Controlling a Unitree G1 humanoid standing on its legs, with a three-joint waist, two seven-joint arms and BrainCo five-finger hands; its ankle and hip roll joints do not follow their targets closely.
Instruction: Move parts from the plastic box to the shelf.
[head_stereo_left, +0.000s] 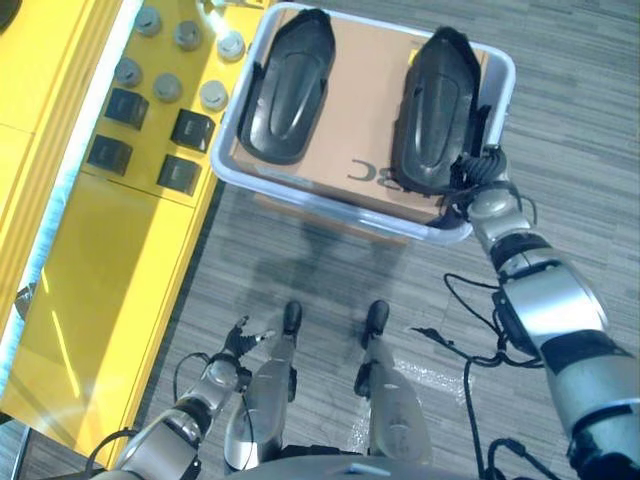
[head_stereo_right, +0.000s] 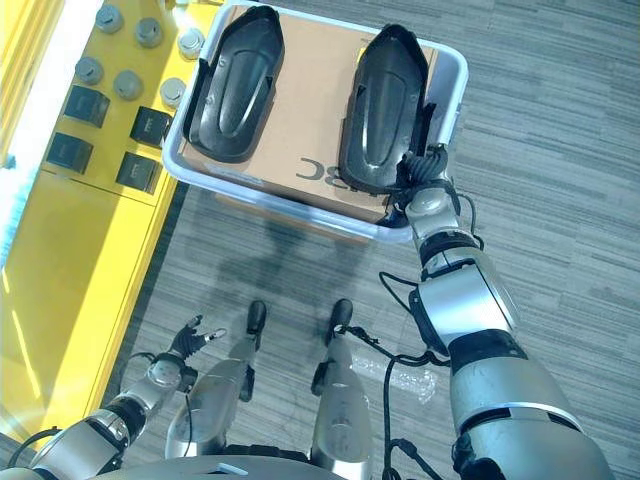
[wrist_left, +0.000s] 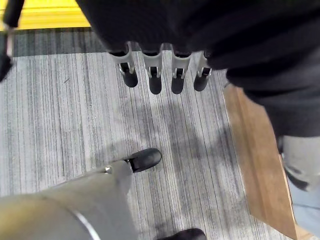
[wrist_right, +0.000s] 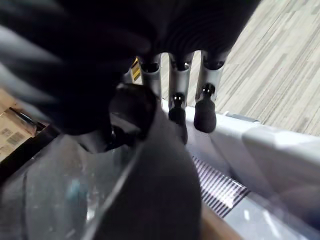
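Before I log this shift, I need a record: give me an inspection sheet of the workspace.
Surface: yellow shelf beside grey striped floor.
Job's things: two black parts lying on cardboard in the plastic box.
Clutter: grey round caps and black blocks on the shelf.
Hands: right hand at the near end of the right part, grip unclear; left hand open, low over the floor.
Cables: left out as robot's own.
Surroundings: clear plastic and a cardboard box on the floor.
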